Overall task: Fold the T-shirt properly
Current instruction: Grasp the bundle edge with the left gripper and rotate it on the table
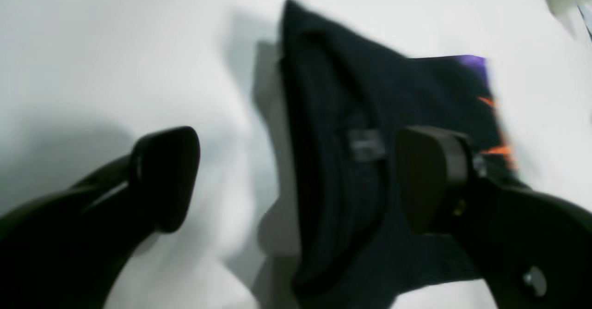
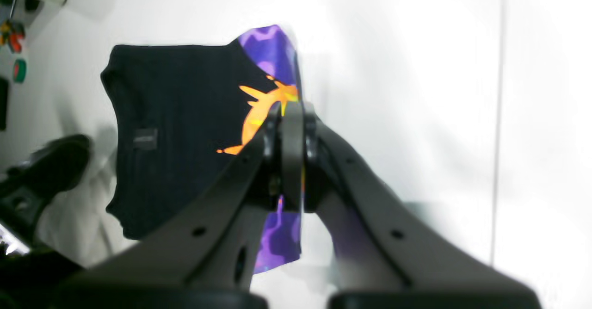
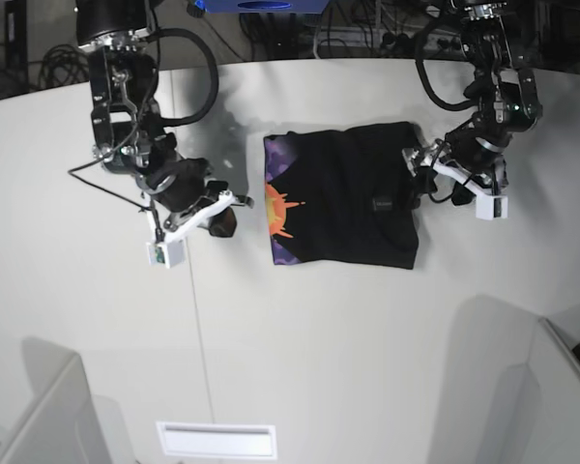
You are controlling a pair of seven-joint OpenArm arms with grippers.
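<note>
The black T-shirt [image 3: 353, 208] lies folded into a rectangle in the middle of the white table, with a strip of its orange sun and purple print [image 3: 278, 215] showing along its left edge. My left gripper [image 3: 418, 179] hovers at the shirt's right edge. In the left wrist view the left gripper [image 1: 298, 175] is open, its fingers [image 1: 430, 175] spread above the dark cloth [image 1: 342, 114] and holding nothing. My right gripper [image 3: 224, 211] sits left of the shirt, apart from it. Seen from its wrist, the right gripper [image 2: 291, 110] is shut, with the print [image 2: 268, 50] beyond it.
A seam [image 3: 195, 319] runs across the white table [image 3: 348, 338] toward the front, where there is a slot [image 3: 216, 440]. Cables and a blue box [image 3: 261, 5] lie beyond the back edge. A panel with coloured buttons [image 2: 18, 68] shows at the right wrist view's left.
</note>
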